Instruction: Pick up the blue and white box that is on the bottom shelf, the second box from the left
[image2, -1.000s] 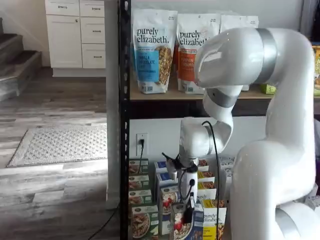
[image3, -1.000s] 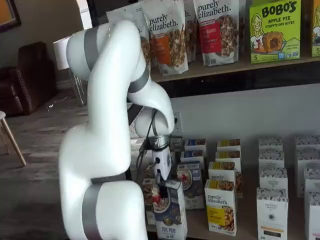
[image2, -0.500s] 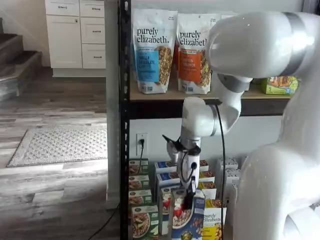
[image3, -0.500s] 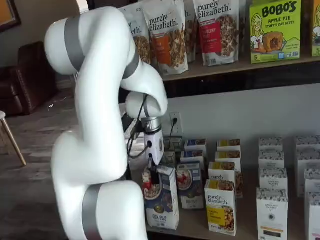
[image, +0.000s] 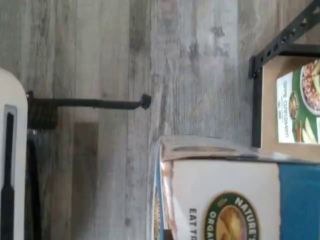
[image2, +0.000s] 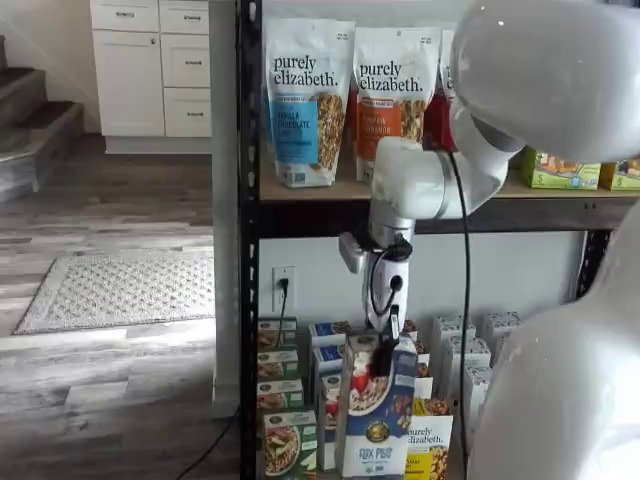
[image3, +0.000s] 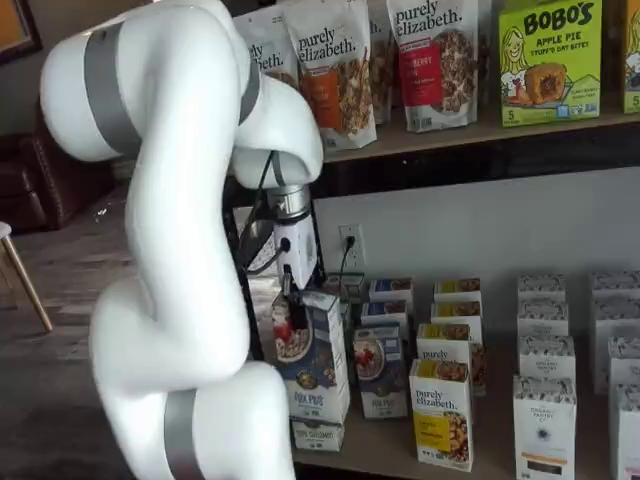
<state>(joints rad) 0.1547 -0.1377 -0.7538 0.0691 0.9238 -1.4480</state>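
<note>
gripper (image2: 383, 357): clamped on top of box (image2: 378, 405) | box: upright, held clear above bottom shelf (image3: 400, 448) | front of rack, beside green boxes (image2: 283, 445)

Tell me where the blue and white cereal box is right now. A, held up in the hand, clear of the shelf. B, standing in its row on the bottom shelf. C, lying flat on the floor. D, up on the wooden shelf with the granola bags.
A: in both shelf views the hand grips the top of the blue and white box, which hangs above the boxes on the bottom shelf.
</note>
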